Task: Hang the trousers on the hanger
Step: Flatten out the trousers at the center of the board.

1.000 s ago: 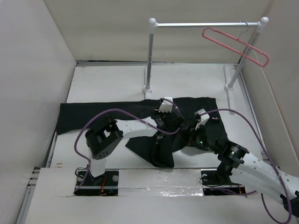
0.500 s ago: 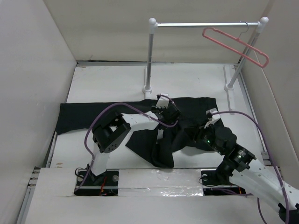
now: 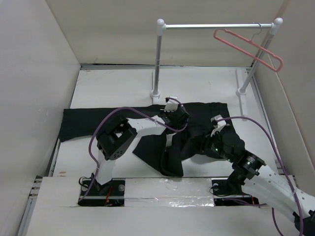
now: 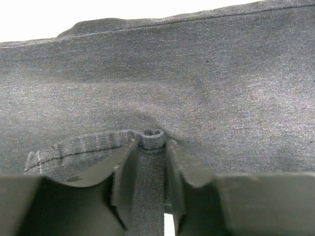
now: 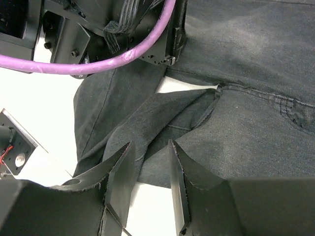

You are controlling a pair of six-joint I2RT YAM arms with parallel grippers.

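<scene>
The black trousers lie flat on the table, one leg stretched left and the other folded toward the near edge. My left gripper rests on their middle. In the left wrist view its jaws are nearly closed on a fold of the grey-black cloth with a small loop at the tips. My right gripper is open just above the trousers' right part; its jaws stand apart over a folded edge of the cloth. The pink hanger hangs at the right end of the rail.
A white rail on two posts stands at the back of the table. White walls close in the left, right and back sides. My left arm's wrist and its purple cable sit close to the right gripper.
My left gripper has shifted slightly toward the back with the cloth. My right arm swung a little right, then back left, staying over the trousers.
</scene>
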